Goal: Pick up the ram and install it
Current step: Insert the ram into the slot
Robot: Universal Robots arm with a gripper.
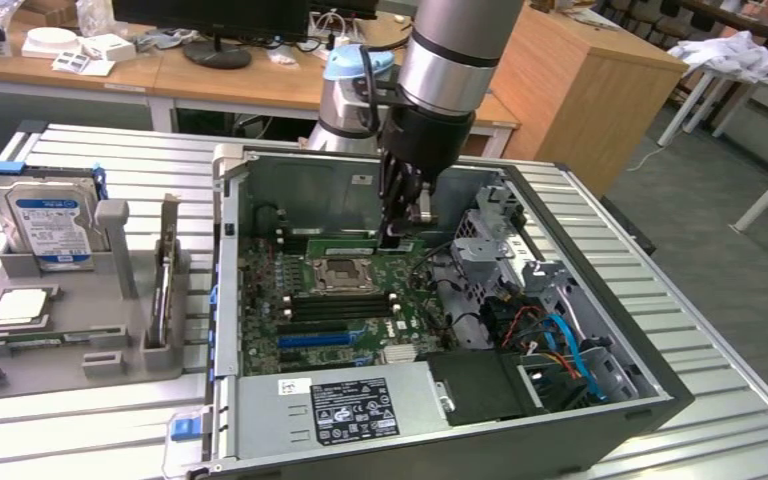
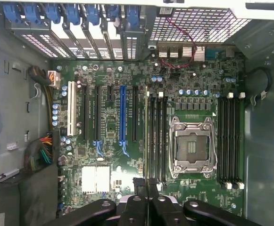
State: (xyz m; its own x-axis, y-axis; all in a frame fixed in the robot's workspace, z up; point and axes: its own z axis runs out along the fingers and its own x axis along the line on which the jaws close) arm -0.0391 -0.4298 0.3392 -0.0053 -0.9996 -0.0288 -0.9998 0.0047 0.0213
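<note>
Claw [image 2: 147,182] tight around edge-on ram [image 2: 147,132] above green motherboard [image 2: 108,127]

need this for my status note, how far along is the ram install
Done: pickup; the gripper is shut on the ram inside the case. In hand: it stands edge-on at the memory slots beside the processor socket. Left: seating isn't evident, grip not released.

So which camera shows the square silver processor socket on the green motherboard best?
The wrist view: it looks straight at the square silver socket, unobstructed. The exterior view shows the socket at a slant, near the gripper.
</note>
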